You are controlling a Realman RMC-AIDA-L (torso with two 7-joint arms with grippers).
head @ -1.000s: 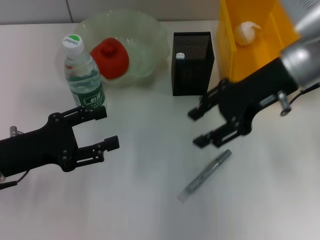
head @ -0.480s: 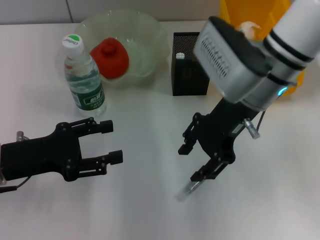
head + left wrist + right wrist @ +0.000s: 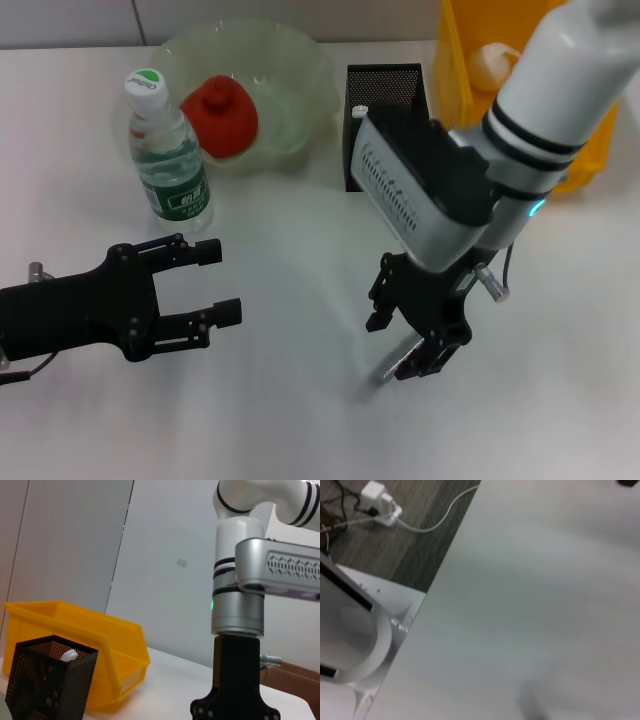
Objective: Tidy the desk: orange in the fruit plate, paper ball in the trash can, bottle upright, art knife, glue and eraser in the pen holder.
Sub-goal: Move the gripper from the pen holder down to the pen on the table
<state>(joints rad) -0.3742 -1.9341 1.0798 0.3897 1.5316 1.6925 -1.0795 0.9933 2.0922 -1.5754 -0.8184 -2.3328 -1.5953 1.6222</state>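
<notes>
White desk [image 3: 300, 430] fills my head view, pale wall behind it in the left wrist view. Largest on it is the yellow trash can [image 3: 590, 130] at the far right, the paper ball [image 3: 493, 62] already inside. Next, the pale-green fruit plate [image 3: 300, 60] at the far left-centre holds the orange [image 3: 220, 115]; the bottle [image 3: 165, 150] stands upright just beside it, nearer me. The black mesh pen holder [image 3: 385, 85] sits between plate and can, a white-tipped item poking up inside.

My right gripper [image 3: 408, 345] points down at the art knife [image 3: 398, 362], a grey pen-like stick lying flat on the desk near me; the fingers are spread, straddling it and not yet closed. My left gripper [image 3: 215, 280] hovers low over bare desk on the left, fingers apart, holding nothing.

Risk as I judge it: the knife is thin, flat and mostly hidden under the fingers, so closing off-centre could skid it along the desk or pinch one end and let it swing out on the lift. I can't see the eraser anywhere
</notes>
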